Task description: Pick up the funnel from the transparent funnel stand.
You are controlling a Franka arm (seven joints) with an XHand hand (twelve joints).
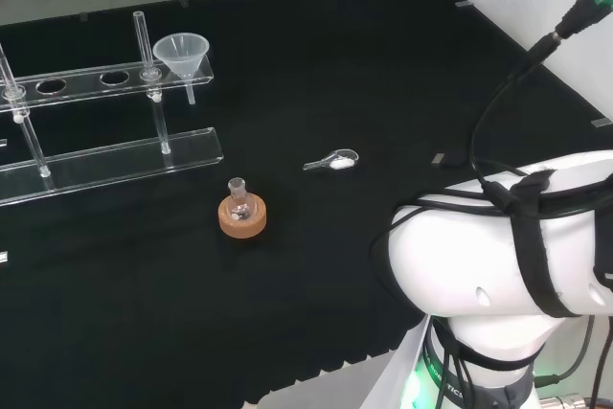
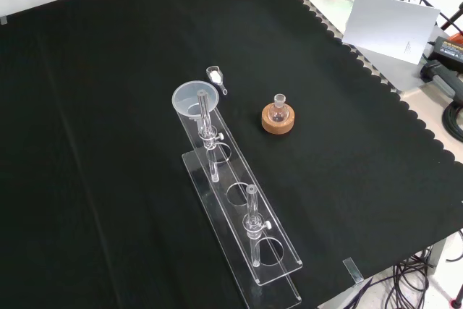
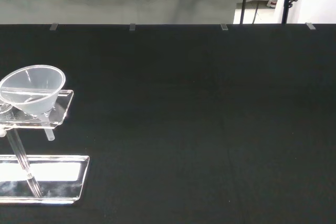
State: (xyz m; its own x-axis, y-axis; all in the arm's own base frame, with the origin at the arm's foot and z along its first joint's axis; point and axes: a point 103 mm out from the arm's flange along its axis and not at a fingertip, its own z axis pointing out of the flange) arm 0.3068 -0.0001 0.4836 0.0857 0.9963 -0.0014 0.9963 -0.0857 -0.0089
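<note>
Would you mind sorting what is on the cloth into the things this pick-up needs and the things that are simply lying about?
Needed for the job:
- funnel, seated in the end hole of the rack
- transparent funnel stand, which carries it

Lying about:
- small flask on its cork ring
- small scoop on the cloth beyond the funnel end of the stand in the front view

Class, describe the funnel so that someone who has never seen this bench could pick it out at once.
Find the long transparent funnel stand on the black cloth. At its end nearest the cork ring, the funnel sits in the last hole of the upper shelf. It is the one wide, cone-shaped piece; the stand's other holes are empty.
</note>
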